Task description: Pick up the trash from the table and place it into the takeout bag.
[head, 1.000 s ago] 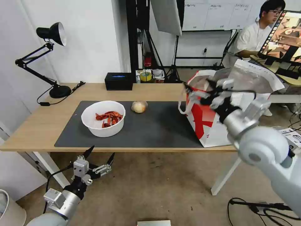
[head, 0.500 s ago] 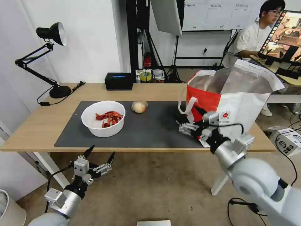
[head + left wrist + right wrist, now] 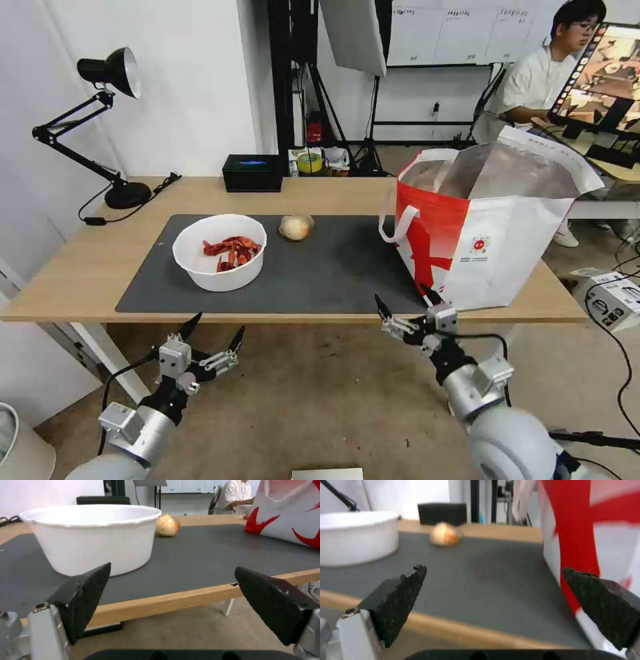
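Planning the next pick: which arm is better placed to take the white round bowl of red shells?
Probably the left. The left gripper hangs open just above table height at the table edge right in front of the white round bowl of red shells; the right gripper, also open, sits near the red-and-white takeout bag.

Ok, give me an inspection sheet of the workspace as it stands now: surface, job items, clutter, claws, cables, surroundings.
Surface: table, grey mat lying flat.
Job's things: white bowl of red shells and beige ball on the mat, apart; takeout bag upright, mouth open, at the table's right end.
Clutter: black box and desk lamp at the back.
Claws: left claw and right claw open, empty, just above table height at the table's front edge.
Cables: lamp cord on the table; cables on the floor, right.
Surroundings: seated person behind the bag, touching nothing.
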You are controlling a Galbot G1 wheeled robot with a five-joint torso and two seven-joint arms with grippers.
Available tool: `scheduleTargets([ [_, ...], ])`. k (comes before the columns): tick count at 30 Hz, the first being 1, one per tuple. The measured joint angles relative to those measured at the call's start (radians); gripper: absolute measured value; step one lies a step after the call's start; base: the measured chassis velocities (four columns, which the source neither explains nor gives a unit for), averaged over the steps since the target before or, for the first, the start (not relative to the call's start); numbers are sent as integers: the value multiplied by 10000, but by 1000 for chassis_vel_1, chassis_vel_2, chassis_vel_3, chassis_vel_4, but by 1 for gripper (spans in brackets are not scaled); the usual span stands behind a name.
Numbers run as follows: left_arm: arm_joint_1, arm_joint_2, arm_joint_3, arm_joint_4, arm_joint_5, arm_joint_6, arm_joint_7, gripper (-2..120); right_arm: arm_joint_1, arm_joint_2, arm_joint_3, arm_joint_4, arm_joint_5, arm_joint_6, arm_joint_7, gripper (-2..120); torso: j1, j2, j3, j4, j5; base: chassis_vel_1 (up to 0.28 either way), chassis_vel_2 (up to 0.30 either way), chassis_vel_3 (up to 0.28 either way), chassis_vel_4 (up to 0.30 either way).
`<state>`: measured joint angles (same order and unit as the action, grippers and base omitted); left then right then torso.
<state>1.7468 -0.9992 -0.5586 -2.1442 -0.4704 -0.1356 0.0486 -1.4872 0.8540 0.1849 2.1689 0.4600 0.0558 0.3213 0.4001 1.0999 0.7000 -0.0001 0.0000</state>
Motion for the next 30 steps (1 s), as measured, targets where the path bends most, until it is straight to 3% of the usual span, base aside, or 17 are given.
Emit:
scheduleTargets([
  [10, -65, -12, 132, 322, 129, -118, 22, 100, -607, 573, -125, -318, -762, 334, 200, 100, 0, 0, 0, 1, -1, 0, 0, 0, 0],
  [30, -200, 21, 191, 547, 116, -192, 22, 100, -459, 823, -336, -591, -770, 276, 330, 100, -1, 1, 0, 1, -1, 0, 0, 0, 0],
])
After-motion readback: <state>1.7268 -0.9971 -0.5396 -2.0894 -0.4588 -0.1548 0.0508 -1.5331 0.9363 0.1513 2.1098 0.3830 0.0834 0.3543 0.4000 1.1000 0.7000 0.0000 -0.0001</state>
